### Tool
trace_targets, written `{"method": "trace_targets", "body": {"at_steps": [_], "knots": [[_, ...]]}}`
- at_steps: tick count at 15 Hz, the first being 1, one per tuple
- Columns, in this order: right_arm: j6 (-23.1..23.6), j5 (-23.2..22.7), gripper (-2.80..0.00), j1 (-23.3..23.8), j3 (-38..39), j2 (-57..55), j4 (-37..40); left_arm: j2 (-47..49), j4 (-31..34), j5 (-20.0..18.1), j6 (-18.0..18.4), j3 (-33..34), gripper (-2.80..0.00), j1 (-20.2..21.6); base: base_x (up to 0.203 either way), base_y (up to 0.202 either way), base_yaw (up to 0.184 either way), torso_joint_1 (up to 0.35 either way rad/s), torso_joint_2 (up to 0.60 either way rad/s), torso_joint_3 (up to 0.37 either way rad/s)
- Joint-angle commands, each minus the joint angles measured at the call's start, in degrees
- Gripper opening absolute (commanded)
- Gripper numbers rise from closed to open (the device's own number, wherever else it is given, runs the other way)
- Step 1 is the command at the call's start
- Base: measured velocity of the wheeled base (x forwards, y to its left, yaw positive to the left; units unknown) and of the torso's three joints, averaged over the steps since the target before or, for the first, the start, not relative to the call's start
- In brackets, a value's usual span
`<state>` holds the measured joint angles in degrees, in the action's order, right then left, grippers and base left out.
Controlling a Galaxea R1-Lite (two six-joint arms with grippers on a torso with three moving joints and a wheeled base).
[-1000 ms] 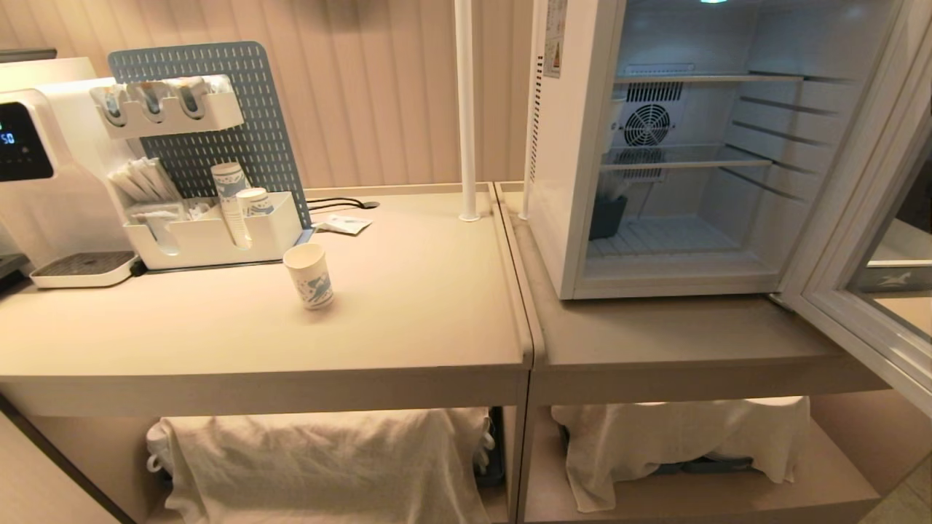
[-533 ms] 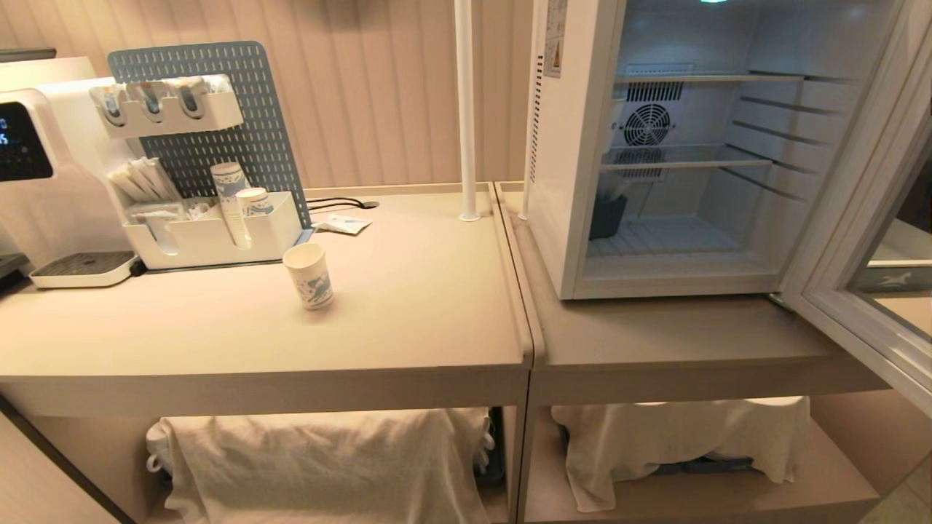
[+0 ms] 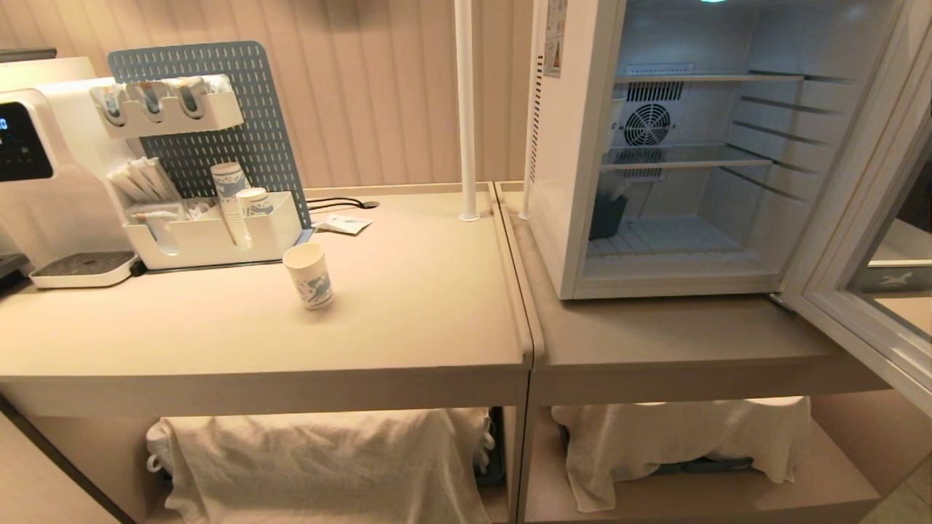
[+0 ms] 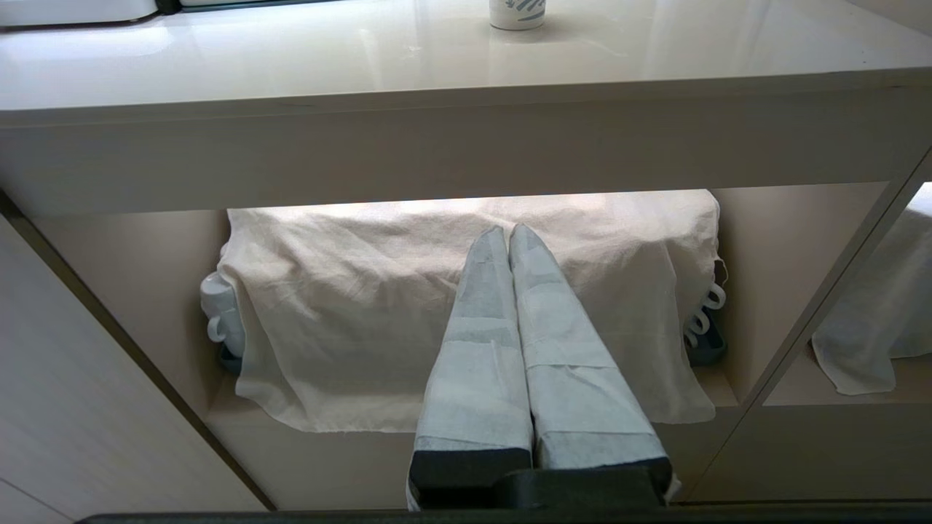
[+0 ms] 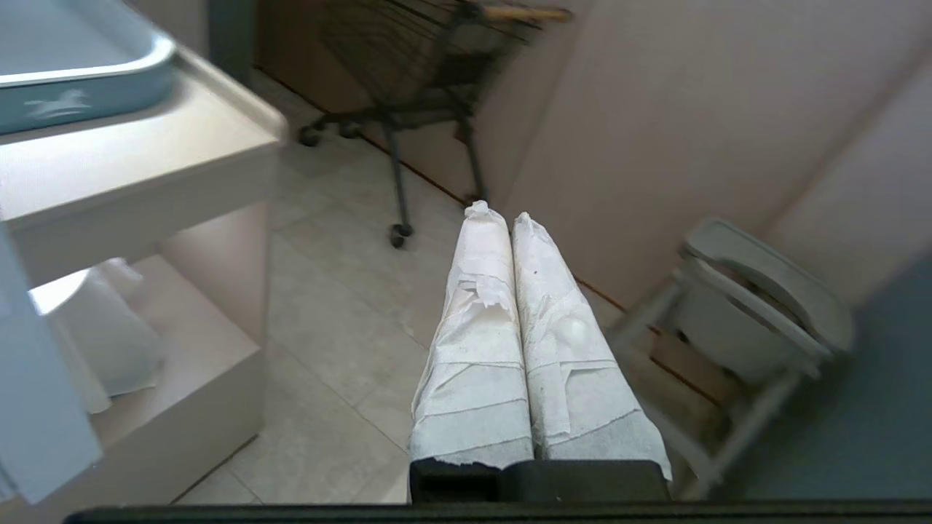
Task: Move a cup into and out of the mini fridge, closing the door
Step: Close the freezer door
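Between the earlier head views and now, almost nothing changes on the table (image 3: 408, 320): the cup (image 3: 309, 276) stands at the same place, upright, on the left table, just in front of the white organizer tray (image 3: 211, 240). Only the small display of the drink machine (image 3: 22, 138) at the far left shows different figures. The mini fridge (image 3: 575, 160) is on the right table with its door (image 3: 859, 291) swung wide open to the right, and no cup is inside. So I judge the task is at its start, or the cup is already out and only the door is left to close.

The left end effector (image 4: 508, 231) is fully closed and holds nothing; it points at the cloth (image 4: 364, 306) on the lower shelf, below the table edge. The right end effector (image 5: 502, 215) is also closed and empty, out at the right side over the tiled floor (image 5: 342, 306).

The cup is thin paper, tapered, with a blue print. The fridge is a smooth white box with thin wire shelves and a round fan at the back. The door has a dark glass pane in a pale frame. Both end effectors are wrapped in wrinkled white tape.
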<state>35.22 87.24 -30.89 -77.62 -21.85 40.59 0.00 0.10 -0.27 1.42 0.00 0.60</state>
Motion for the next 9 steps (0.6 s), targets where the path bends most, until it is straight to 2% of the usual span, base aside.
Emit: {"method": "trace_targets", "body": {"at_steps": [1,6,8,9], "knots": [[0.0,-0.7,-2.8,5.5,0.1,-2.0,-1.3,0.0,0.0,0.0,0.0,0.0,-2.8,0.0,0.0,0.0,0.0,0.0,0.0,0.0],[-2.5,-10.7,-2.8,16.9,3.1,-8.6,-6.5,0.0,0.0,0.0,0.0,0.0,-2.8,0.0,0.0,0.0,0.0,0.0,0.0,0.0],[-6.1,-22.1,-2.8,22.7,5.2,-11.8,-9.0,0.0,0.0,0.0,0.0,0.0,-2.8,0.0,0.0,0.0,0.0,0.0,0.0,0.0],[-7.7,-25.0,-2.8,26.7,6.5,-13.0,-10.0,0.0,0.0,0.0,0.0,0.0,-2.8,0.0,0.0,0.0,0.0,0.0,0.0,0.0]]}}
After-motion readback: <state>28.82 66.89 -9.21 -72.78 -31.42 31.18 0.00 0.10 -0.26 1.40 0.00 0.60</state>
